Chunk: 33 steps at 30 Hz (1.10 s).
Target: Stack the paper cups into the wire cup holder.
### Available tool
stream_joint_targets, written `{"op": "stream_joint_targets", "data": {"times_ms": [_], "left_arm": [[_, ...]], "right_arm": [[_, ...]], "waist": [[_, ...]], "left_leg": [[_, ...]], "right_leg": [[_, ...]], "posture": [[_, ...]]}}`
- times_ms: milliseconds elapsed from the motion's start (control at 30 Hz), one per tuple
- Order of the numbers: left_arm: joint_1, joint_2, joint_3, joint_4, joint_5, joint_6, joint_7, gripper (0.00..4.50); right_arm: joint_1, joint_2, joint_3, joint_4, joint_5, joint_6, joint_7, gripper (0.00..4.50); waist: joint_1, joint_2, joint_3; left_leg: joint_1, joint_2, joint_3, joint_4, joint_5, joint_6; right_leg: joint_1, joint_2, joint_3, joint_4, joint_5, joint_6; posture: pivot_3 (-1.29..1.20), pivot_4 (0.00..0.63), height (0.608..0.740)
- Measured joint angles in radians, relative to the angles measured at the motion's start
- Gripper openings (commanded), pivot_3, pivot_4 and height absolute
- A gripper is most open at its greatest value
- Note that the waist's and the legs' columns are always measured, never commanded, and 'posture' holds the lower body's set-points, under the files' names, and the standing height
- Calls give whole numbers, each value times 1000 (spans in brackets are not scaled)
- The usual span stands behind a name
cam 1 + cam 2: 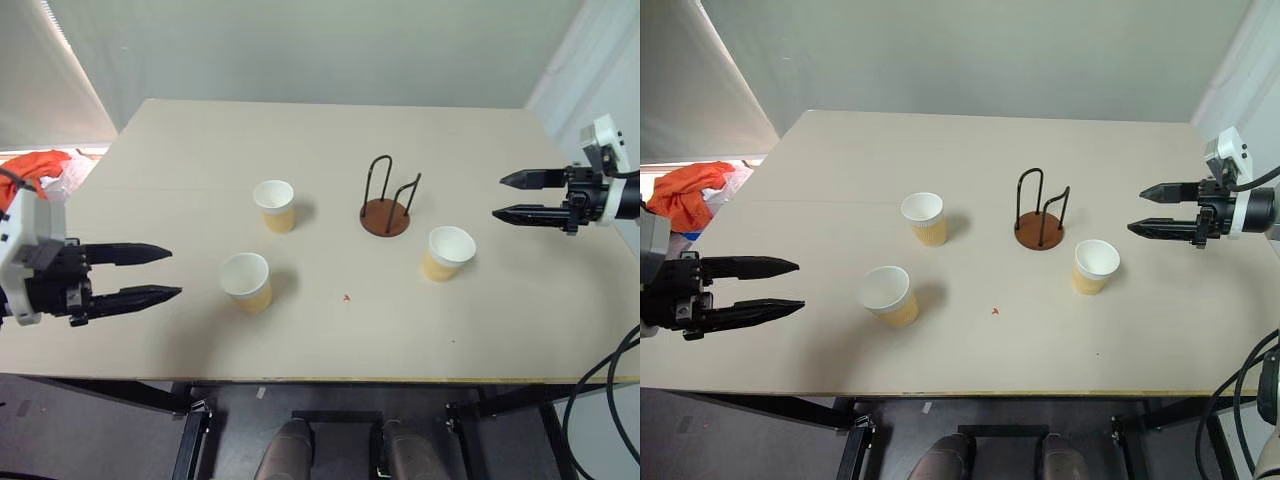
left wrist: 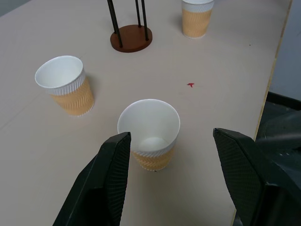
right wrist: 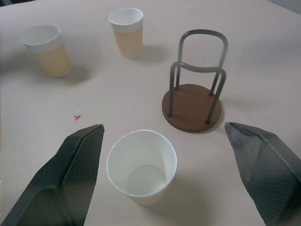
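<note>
Standing upright on the table [image 1: 150, 340], three paper cups [image 1: 247, 281] surround the empty wire cup holder [image 1: 386, 207] at the frame's centre. The left tool [image 1: 150, 275], released and empty, points at the lower-left cup. The right tool [image 1: 515, 197], also released, is nearest the cup at lower right, which lies below and to the left of it.

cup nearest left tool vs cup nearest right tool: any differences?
The near-left paper cup stands on the holder's left, toward the table's front edge; the right paper cup stands right of the wire cup holder, closer to it. The left tool is lined up on the former, the right tool on the latter, both open and apart from them. Both cups are upright, empty, white-rimmed, yellow-tan.
</note>
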Motion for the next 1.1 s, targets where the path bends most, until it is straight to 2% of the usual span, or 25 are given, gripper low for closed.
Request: {"op": "stream_joint_targets", "data": {"times_ms": [367, 567, 700, 767, 867, 967, 1033, 1100], "left_arm": [[-53, 2, -45, 22, -1, -16, -1, 3038], [-282, 31, -182, 89, -11, -47, -10, 3038], [-452, 31, -300, 102, -22, -56, -23, 3038], [-498, 25, -351, 111, -19, -59, -27, 3038], [-524, 4, -414, 123, -3, -63, -31, 3038], [-524, -1, -430, 124, 0, -64, -28, 3038], [-520, -2, -430, 115, -1, -62, -21, 3038], [-505, -2, -428, 100, -1, -59, -12, 3038]], "right_arm": [[13, -5, 0, -1, 1, 2, -9, 4366], [13, -10, -1, -44, 13, 20, 1, 4366], [12, -14, -29, -192, 88, 106, -4, 4366], [10, 24, -55, -286, 133, 160, -52, 4366], [23, 144, -60, -403, 139, 217, -230, 4366], [72, 248, -50, -466, 121, 299, -416, 4366], [79, 357, -50, -481, 110, 404, -591, 4366], [80, 398, -44, -492, 110, 481, -672, 4366]], "waist": [[0, 0, 0], [1, 0, 0], [1, 1, 1], [-4, 1, 0], [-17, 1, 1], [-15, 0, 1], [-16, 1, 1], [-13, 2, 1]], "left_leg": [[0, 2, 0, 2, 0, -1], [-1, 2, 0, 5, 0, 0], [-2, 1, 1, 6, 0, -1], [-1, 2, 1, 7, -1, -1], [-1, 3, 1, 9, -1, 0], [-2, 4, 0, 11, -1, 1], [-3, 4, 1, 13, -2, 2], [-5, 3, 1, 13, -2, 2]], "right_leg": [[0, 1, 0, 1, 0, 1], [0, 1, 0, 1, 2, 3], [0, 1, 0, 0, 2, 3], [1, 2, 0, 0, 2, 4], [1, 3, 1, 0, 3, 5], [1, 4, 0, 0, 3, 6], [0, 4, 1, 1, 4, 8], [-2, 3, 1, 1, 4, 8]], "posture": [[0, 150, 740], [0, 150, 740], [0, 150, 740], [0, 150, 740], [0, 150, 740], [0, 150, 740], [0, 150, 740], [0, 150, 740]]}}
